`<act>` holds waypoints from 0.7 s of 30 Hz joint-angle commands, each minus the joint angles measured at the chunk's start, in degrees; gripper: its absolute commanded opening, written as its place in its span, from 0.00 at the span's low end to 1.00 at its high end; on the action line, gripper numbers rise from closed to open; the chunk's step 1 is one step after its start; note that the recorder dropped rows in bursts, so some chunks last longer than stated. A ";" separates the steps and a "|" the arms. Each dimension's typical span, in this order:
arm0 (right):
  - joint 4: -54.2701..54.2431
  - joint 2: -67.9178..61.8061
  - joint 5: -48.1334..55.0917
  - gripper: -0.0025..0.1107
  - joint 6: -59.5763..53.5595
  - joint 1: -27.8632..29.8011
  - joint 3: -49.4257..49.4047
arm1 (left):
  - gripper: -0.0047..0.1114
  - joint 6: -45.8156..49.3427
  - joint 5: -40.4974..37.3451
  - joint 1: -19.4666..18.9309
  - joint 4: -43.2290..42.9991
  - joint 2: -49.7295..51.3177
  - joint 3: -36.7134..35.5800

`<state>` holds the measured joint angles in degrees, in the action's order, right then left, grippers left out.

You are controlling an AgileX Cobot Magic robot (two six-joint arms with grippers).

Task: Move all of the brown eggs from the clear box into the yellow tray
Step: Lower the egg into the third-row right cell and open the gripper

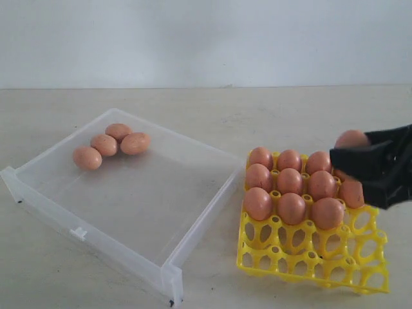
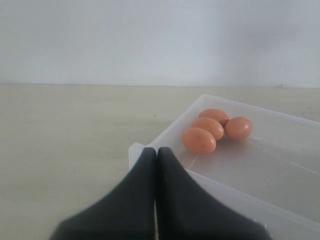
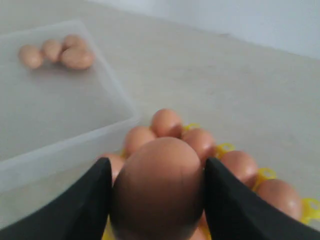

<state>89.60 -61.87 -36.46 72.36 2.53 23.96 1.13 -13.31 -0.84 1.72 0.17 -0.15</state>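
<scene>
Pinching one brown egg (image 1: 352, 138), right hand (image 3: 158, 200) hovers, left hand (image 2: 156, 167) closed; box (image 1: 208, 212) holds four.

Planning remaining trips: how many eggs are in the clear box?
4 eggs, bunched in the far left corner of the box: leftmost, middle, rearmost, rightmost. None look hidden.

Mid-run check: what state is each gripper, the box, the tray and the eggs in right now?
Right gripper: shut on the held egg, above the tray.
Held egg: lifted, not yet in a cell.
Left gripper: fingers together, empty.
Clear box: open-topped, four boxed eggs clustered in a far corner.
Yellow tray: far cells filled, near rows empty.
</scene>
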 commanded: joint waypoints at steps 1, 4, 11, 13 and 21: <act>10.35 0.53 -5.20 0.02 4.92 4.63 0.12 | 0.00 0.03 0.00 0.25 0.31 -0.17 0.15; 10.35 0.03 0.83 0.02 5.28 6.17 0.12 | 0.00 0.03 0.00 0.25 0.31 -0.17 0.15; 10.35 -13.44 -0.13 0.02 4.79 6.30 0.35 | 0.00 0.03 0.00 0.25 0.31 -0.17 0.15; 10.35 -17.55 -4.28 0.02 2.72 6.30 1.07 | 0.00 0.03 0.00 0.25 0.31 -0.17 0.15; 10.35 -20.47 -2.68 0.02 -0.10 6.30 2.12 | 0.00 0.03 0.00 0.25 0.31 -0.17 0.15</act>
<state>100.11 -82.27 -40.31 73.39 8.49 25.63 1.13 -13.31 -0.84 1.72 0.17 -0.15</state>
